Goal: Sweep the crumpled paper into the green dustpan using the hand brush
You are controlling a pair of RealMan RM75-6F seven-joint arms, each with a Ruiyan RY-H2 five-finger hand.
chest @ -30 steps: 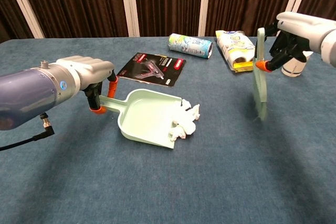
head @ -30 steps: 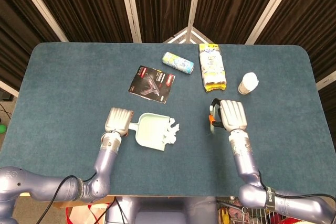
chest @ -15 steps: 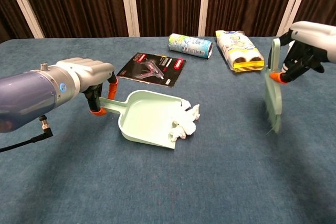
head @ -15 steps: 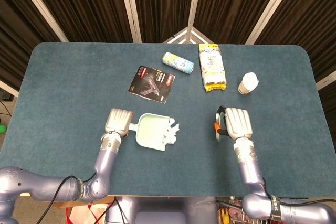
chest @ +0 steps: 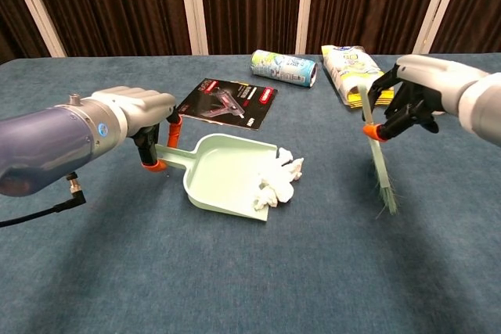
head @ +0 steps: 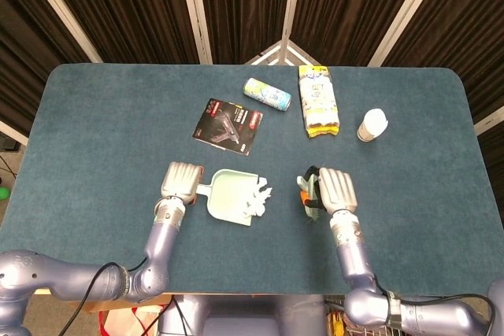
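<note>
The left hand (chest: pixel 133 111) grips the green dustpan (chest: pixel 227 175) handle, now shifted slightly right. The right hand (chest: pixel 415 87), gripping the hand brush (chest: pixel 379 162), has moved back toward the dustpan. Crumpled paper (chest: pixel 278 180) lies at the dustpan's lip.

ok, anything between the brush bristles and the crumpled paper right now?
Nothing: in the chest view only bare blue tabletop separates the hand brush bristles from the crumpled paper at the dustpan mouth.
</note>
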